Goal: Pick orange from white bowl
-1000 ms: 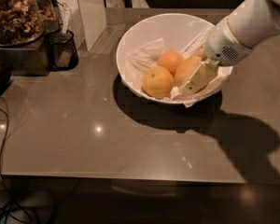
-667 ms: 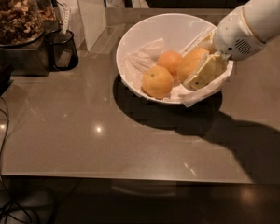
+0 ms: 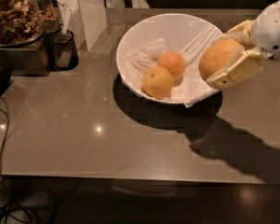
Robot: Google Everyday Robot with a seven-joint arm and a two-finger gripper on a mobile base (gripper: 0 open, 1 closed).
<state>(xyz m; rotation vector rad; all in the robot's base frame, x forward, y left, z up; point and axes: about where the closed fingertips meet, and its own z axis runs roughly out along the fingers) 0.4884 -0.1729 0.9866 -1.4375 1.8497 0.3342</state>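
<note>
My gripper is shut on the orange, the largest one with a dull yellow-orange peel, and holds it in the air over the right rim of the white bowl. One cream finger lies in front of the orange and the other behind it. The bowl stands on the brown counter, lined with crumpled white paper. Two smaller oranges stay inside it: a deeper-orange one and a yellow-orange one with a dark stem dot.
A glass jar of granola-like food stands at the back left on a metal base. A black mesh cup stands beside it. A black cable runs down the left counter edge. The counter's front edge crosses the lower frame.
My gripper has lifted the large orange up and to the right, out of the bowl's inside to above its right rim. The two smaller oranges stay in place.
</note>
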